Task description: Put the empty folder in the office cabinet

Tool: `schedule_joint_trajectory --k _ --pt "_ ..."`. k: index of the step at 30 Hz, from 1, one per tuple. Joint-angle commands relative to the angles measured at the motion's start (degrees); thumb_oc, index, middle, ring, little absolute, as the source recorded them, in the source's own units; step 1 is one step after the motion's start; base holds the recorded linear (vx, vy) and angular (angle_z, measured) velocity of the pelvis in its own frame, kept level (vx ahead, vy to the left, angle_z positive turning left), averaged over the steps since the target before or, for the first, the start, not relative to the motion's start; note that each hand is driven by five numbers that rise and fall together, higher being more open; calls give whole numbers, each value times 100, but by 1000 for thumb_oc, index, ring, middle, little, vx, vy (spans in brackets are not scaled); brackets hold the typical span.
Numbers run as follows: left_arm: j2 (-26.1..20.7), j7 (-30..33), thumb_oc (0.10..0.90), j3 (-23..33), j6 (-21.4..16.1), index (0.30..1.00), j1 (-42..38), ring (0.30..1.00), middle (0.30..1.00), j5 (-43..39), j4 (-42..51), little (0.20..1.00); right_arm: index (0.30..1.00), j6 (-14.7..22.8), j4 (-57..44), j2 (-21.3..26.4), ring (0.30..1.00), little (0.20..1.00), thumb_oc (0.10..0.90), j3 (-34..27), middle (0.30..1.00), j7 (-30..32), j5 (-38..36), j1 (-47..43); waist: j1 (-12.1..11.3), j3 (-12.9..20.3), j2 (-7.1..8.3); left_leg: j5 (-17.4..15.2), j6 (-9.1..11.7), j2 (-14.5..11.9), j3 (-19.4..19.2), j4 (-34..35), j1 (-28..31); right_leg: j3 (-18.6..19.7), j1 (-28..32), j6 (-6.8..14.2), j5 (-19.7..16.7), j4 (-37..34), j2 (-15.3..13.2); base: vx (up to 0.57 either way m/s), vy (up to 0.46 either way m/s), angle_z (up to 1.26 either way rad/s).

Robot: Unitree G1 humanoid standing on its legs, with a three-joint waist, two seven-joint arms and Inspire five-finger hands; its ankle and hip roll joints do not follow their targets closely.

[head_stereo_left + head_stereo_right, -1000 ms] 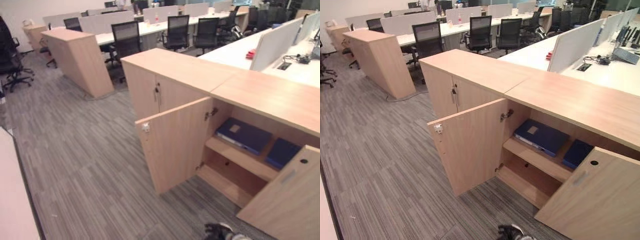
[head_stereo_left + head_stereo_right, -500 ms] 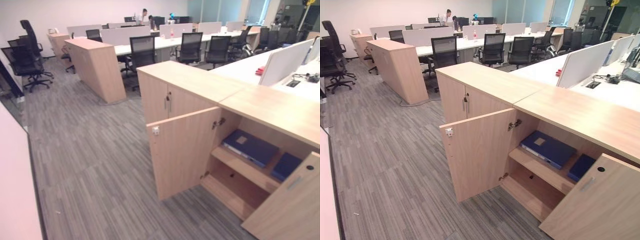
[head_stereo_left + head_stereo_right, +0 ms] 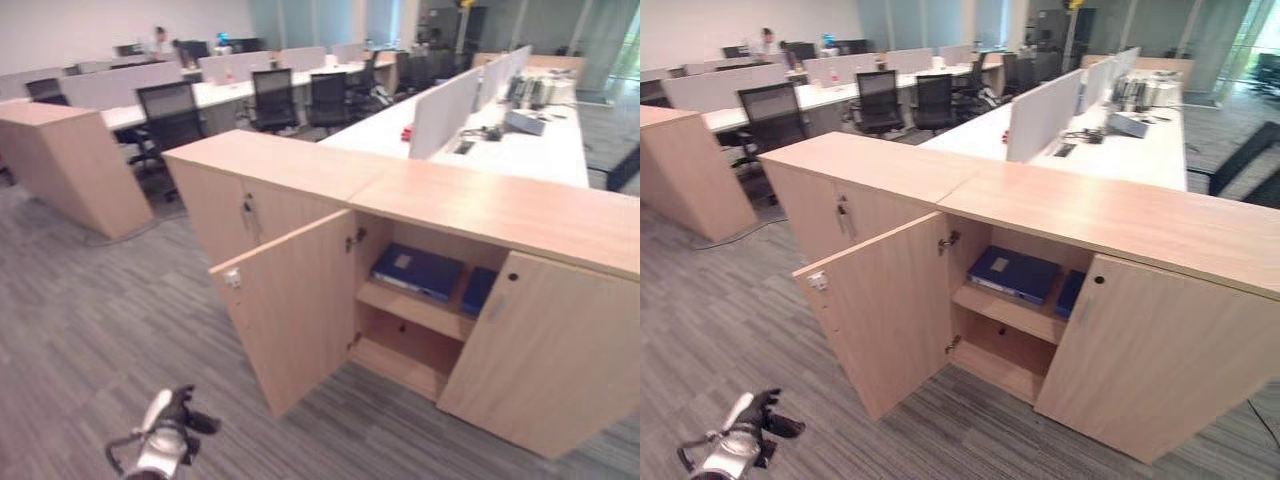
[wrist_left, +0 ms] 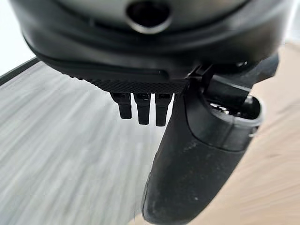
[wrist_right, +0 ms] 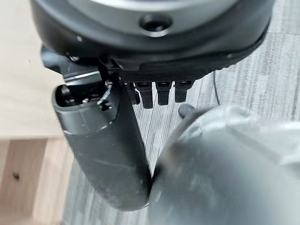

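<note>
Open-plan office, grey striped carpet (image 3: 90, 320), rows of desks and black mesh chairs (image 3: 765, 112) at the back. Left hand (image 3: 178, 415) low at the frame's bottom left over bare carpet, cut off by the edge; in its wrist view the fingers (image 4: 142, 108) hang straight and the thumb sticks out, nothing held. Plenty of free floor between it and the office cabinet (image 3: 1060, 215). Left door (image 3: 885, 310) swung wide open towards the carpet, right door (image 3: 1150, 355) shut and hiding the right part of the inside. Blue folder (image 3: 1013, 273) lies flat on the upper shelf (image 3: 1010, 312), pale label on its cover, print too small to read. A second blue folder (image 3: 1071, 293) just beside it, mostly hidden by the right door. Lower compartment shadowed. Right hand (image 5: 101, 150) in its wrist view: fingers straight, empty.
</note>
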State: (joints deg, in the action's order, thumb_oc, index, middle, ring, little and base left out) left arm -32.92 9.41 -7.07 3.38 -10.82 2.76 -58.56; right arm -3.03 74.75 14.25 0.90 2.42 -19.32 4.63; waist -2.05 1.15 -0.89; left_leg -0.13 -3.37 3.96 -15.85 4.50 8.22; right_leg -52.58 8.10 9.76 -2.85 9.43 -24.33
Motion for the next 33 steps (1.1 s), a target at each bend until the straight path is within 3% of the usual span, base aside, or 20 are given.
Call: schedule_joint_trajectory --k 1,8,12,21,33 --pt "-633 145 800 164 -225 900 -860 900 900 59 -160 900 900 -26 333 42 900 900 800 38 900 -82 66 -67 -72 -14 106 -713 66 146 91 50 -36 160 -115 445 -730 -722 -100 19 -5 -27" --pt "-820 -94 800 -454 -209 900 -1789 900 900 309 -221 900 900 -67 476 217 900 900 800 -46 900 -183 19 -70 86 -32 174 -776 72 108 -208 50 77 430 -249 472 -798 -815 -12 6 -6 -24" --pt "-743 -166 800 -501 -179 900 -2091 900 900 152 -662 900 900 -89 525 283 900 900 800 -104 900 -215 -45 -94 135 -25 196 -788 74 115 -287 50 109 494 -299 483 -827 -829 7 -8 8 -12" --pt "-1019 -528 800 -60 -86 900 -2886 900 900 -923 -2088 900 900 -139 653 440 900 900 800 -238 900 -382 -263 -98 281 31 224 -804 74 105 -468 50 205 694 -396 521 -954 -913 110 -4 5 -11" --pt "-1383 -770 800 418 -71 900 -3198 900 900 -1915 -2469 900 900 -148 719 599 900 900 800 -415 900 -491 -393 -68 388 65 288 -791 77 74 -594 50 244 880 -491 524 -1059 -958 198 -4 2 -7"
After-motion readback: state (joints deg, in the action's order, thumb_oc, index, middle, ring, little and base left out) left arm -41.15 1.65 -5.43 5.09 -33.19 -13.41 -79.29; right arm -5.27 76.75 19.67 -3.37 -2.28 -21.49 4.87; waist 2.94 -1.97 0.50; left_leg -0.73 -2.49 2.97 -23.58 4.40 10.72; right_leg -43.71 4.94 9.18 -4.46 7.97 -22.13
